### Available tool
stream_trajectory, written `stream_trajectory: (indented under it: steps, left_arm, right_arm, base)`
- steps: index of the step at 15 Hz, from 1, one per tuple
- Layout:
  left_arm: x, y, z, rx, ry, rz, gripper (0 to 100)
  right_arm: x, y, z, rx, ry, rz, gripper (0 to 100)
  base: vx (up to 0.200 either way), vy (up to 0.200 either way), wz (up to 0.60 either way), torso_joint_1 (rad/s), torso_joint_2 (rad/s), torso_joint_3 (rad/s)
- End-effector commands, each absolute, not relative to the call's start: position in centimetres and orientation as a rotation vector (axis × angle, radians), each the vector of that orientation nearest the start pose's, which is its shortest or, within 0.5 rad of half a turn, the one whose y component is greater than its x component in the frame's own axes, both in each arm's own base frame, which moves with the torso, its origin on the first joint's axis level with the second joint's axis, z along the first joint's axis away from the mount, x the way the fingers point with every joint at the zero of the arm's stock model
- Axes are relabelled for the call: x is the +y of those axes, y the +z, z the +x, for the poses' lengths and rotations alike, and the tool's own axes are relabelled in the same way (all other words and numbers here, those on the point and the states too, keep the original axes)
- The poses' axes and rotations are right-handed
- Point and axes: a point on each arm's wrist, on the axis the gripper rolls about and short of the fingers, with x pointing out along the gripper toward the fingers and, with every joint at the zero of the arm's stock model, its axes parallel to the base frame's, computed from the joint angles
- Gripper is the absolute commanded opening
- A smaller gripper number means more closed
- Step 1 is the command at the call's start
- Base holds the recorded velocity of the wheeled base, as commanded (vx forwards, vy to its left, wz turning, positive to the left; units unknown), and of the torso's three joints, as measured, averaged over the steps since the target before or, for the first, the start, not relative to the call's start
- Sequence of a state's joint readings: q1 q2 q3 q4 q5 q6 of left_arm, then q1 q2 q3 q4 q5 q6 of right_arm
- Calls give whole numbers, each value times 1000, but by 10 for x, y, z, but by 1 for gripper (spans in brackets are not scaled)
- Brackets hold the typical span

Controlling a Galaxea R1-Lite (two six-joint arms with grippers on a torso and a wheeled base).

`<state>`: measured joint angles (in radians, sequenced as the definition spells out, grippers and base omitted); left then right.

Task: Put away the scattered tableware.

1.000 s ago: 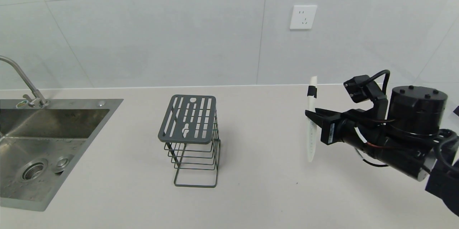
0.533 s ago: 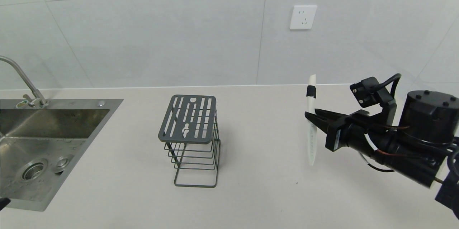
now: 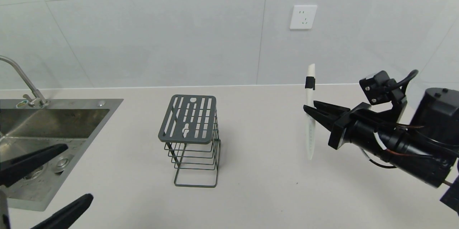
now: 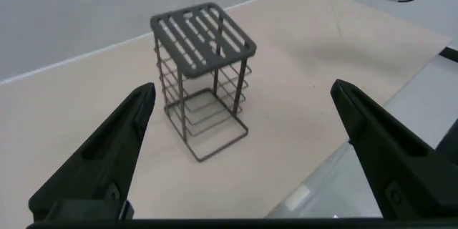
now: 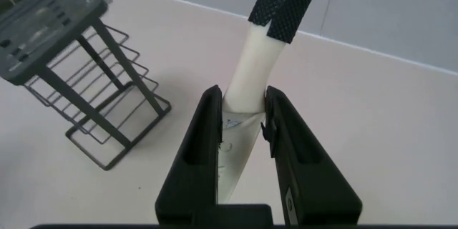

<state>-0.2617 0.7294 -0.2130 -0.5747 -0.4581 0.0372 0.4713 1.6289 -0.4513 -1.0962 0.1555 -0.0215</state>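
— What's it got there?

— A white knife, upright in the air with the handle up and the tip down, over the right side of the surface. The right hand is pinching it about where handle meets blade, across its width, on both edges.

— Is that a good place to hold it?

— I'd say so. It looks thin, stiff and light, so the weight is no trouble. The edges are narrow, though, and I'd guess it could slide or swing between the fingers if the arm jerks. If that pale blade is ceramic, which I can't tell from here, a knock on the tip could chip it.

— Where would it go?

— Into the wire rack with the slotted top, I reckon. It stands well to the left of the knife with bare surface between, so there's room to carry it across. The slots are narrow, so the blade wants to come down straight, tip first, lined up with one.

— And the other hand?

— The left hand is spread wide and holds nothing. It sits low by the near corner of the sink, well apart from the rack. The rack looks light too, and a blade catching on its top could tip it.
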Motion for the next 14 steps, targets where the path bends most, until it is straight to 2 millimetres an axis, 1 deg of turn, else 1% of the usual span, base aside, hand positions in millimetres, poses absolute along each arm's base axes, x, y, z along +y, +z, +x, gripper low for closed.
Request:
stream_trajectory:
  steps: [1,2,3,5,8,10,11,12,14]
  left_arm:
    - [-46,183,95,-13,-811,35,100]
    - [-55,185,111,-36,-834,36,100]
    - [-60,186,123,-61,-844,35,100]
    - [-68,187,137,-124,-895,39,100]
    - [-75,189,150,-202,-947,50,100]
    - [-79,188,159,-229,-950,52,100]
    - [-82,188,162,-252,-976,55,100]
    - [-92,188,167,-295,-1048,62,100]
    - [-101,189,176,-329,-1095,64,100]
  right_arm:
    - [118,162,223,55,644,-46,0]
    - [116,166,219,35,670,-59,0]
    - [116,167,217,25,681,-67,0]
    - [114,170,212,-11,702,-92,0]
    - [113,173,208,-63,748,-123,0]
    - [111,175,205,-85,757,-139,0]
    - [111,175,204,-95,766,-143,0]
    - [111,173,203,-98,782,-158,0]
    - [111,168,200,-86,803,-172,0]
  base:
    - [0,0,0,0,0,0]
    - [0,0,0,0,0,0]
    - [0,0,0,0,0,0]
    - [0,0,0,0,0,0]
    - [0,0,0,0,0,0]
    - [0,0,0,0,0,0]
    - [0,0,0,0,0,0]
    - [0,0,0,0,0,0]
    - [0,0,0,0,0,0]
